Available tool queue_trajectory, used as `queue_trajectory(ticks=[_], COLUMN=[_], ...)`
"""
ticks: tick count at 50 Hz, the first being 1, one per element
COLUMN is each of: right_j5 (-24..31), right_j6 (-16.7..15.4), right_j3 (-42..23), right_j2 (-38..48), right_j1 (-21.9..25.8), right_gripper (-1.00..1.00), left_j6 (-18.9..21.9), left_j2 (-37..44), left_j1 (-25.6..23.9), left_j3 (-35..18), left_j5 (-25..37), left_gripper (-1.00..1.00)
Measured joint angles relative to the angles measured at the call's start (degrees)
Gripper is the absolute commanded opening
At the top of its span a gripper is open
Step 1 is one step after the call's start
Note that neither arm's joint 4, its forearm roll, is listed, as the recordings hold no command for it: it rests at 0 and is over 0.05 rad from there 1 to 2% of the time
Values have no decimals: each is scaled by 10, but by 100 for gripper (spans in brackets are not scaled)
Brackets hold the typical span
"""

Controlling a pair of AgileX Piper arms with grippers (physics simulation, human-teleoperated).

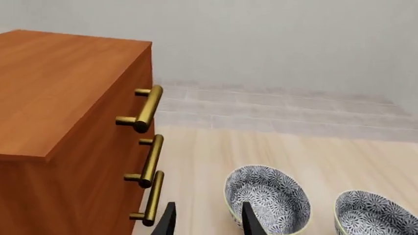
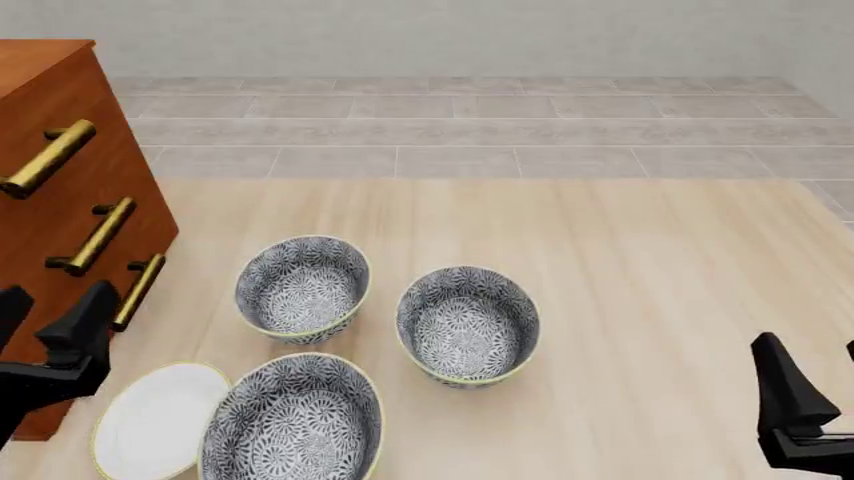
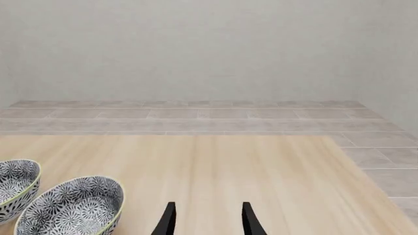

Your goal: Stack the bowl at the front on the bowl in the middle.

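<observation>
- My left gripper (image 2: 34, 325) hangs at the near left edge of the front view, fingers spread with nothing between them; in its wrist view the two dark fingertips (image 1: 251, 220) stand apart over bare tabletop.
- My right gripper (image 2: 814, 385) sits at the near right, well apart from every bowl. Its fingers (image 3: 168, 220) are parted too and hold nothing.
- Just beside the left gripper stands a wooden drawer cabinet (image 2: 54, 200) with three brass bar handles (image 2: 100, 235) on its front.
- Near that gripper, on the table (image 2: 641, 260), lies a flat white plate (image 2: 154, 420) with a pale yellow-green rim.
- The bowl at the front (image 2: 296, 420) sits upright at the near edge, just right of the plate; whether the two touch I cannot tell from here. It has a grey-and-white floral pattern and a thin yellow-green rim.
- The bowl in the middle (image 2: 467, 323) stands upright on the table, farther away and to the right of the front bowl, near it but apart. Nothing is stacked in it.
- A third floral bowl (image 2: 303, 288) stands left of the middle one and beyond the front one, closest to the cabinet.
- Beyond the table I see a grey tiled floor (image 2: 467, 125) and a plain pale wall (image 2: 467, 35).
</observation>
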Motion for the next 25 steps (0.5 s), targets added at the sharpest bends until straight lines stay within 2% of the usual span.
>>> queue_trajectory(ticks=[13,25], right_j5=[6,3], right_j6=[-10,-3], right_j3=[0,0], right_j2=[-10,-4], right_j1=[-1,-6], right_gripper=[100,100], left_j6=[3,-3], left_j2=[109,195], left_j1=[-8,-19], left_j3=[-37,-68], left_j5=[-43,-71], left_gripper=[100,100])
